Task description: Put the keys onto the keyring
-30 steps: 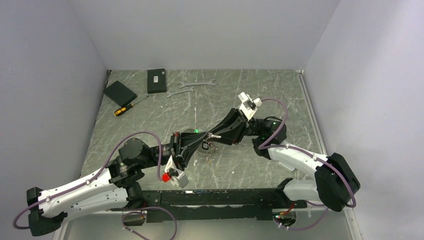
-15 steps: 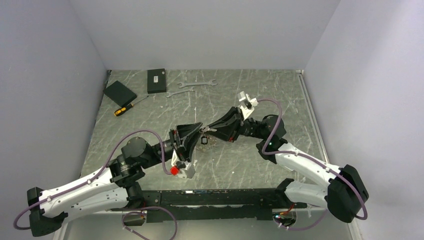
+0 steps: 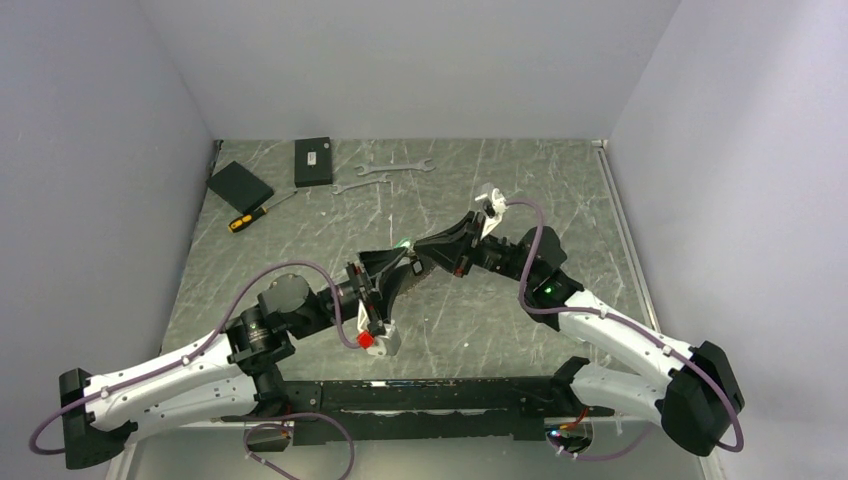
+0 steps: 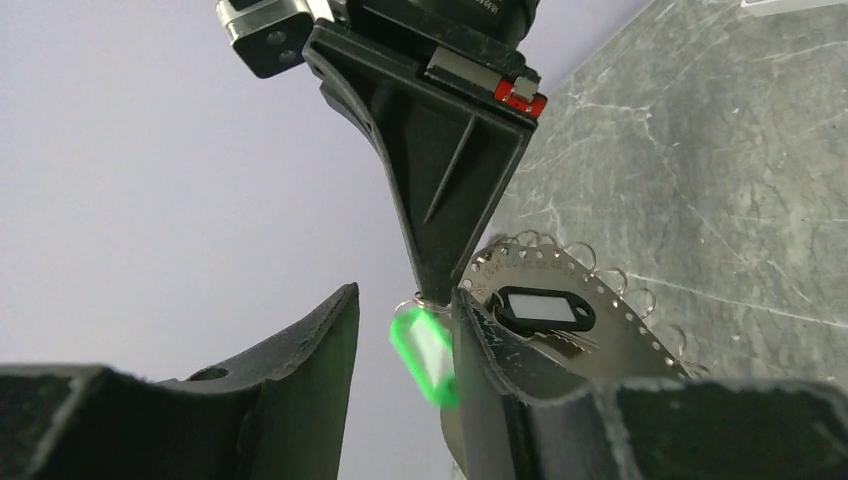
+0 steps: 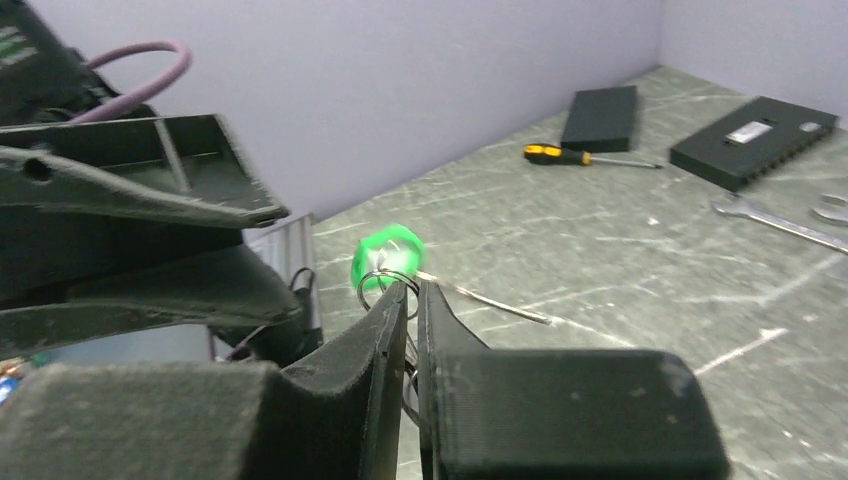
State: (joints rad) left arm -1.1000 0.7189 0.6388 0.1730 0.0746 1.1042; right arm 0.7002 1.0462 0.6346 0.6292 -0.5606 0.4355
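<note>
The keys hang by a small wire ring from my right gripper [image 5: 412, 285], whose jaws are shut on that ring; the blurred green tag [image 5: 387, 256] swings just past the fingertips. In the left wrist view the same tag [image 4: 426, 355] dangles between the spread fingers of my left gripper [image 4: 405, 295], close to its right finger and not pinched. Behind that finger shows the keyring [image 4: 590, 310], a silvery perforated plate with several small loops on its rim and a black tag [image 4: 545, 308]. From above, both grippers [image 3: 398, 258] [image 3: 418, 252] meet tip to tip at mid-table.
Two wrenches [image 3: 395, 168] [image 3: 350, 187] lie at the back. Two black boxes [image 3: 313, 161] [image 3: 239, 184] and a yellow-handled screwdriver [image 3: 250, 217] sit at the back left. Walls close in the table on three sides.
My left gripper has opened. The right gripper has closed further on the small ring. Both grippers moved a little toward the back of the table.
</note>
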